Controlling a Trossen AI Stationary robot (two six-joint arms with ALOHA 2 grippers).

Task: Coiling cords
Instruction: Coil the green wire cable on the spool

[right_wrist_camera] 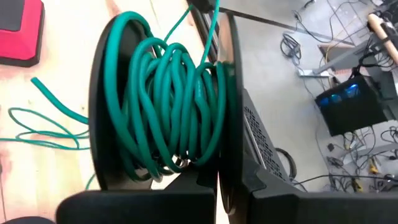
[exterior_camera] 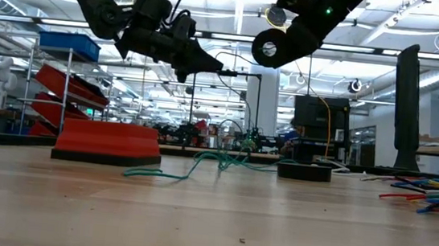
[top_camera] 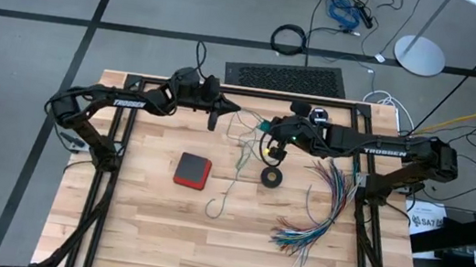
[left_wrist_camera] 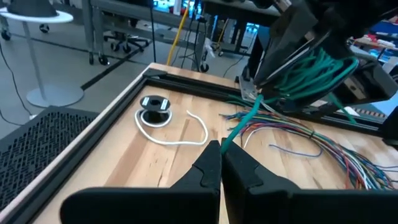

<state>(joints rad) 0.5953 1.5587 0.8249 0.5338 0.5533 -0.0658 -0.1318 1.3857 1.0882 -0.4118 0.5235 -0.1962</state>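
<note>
Left claw (left_wrist_camera: 221, 163): fingers together, pinching the green cord (left_wrist_camera: 239, 127) near the tabletop's (top_camera: 143, 222) far edge.
Right claw (top_camera: 267, 138): clamped on a spool (right_wrist_camera: 161, 106) wound with green cord.
Key relation: cord runs straight between claws; loose tail trails toward the near edge.
White cord (left_wrist_camera: 177, 134): lying unheld.

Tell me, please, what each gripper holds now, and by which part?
The left gripper pinches the teal-green cord on its free straight run. The right gripper is shut on the rim of the spool that cord is wound around.

Right hand (right_wrist_camera: 217, 180) holding a spool of teal-green cord (right_wrist_camera: 168, 106) loops.
</note>
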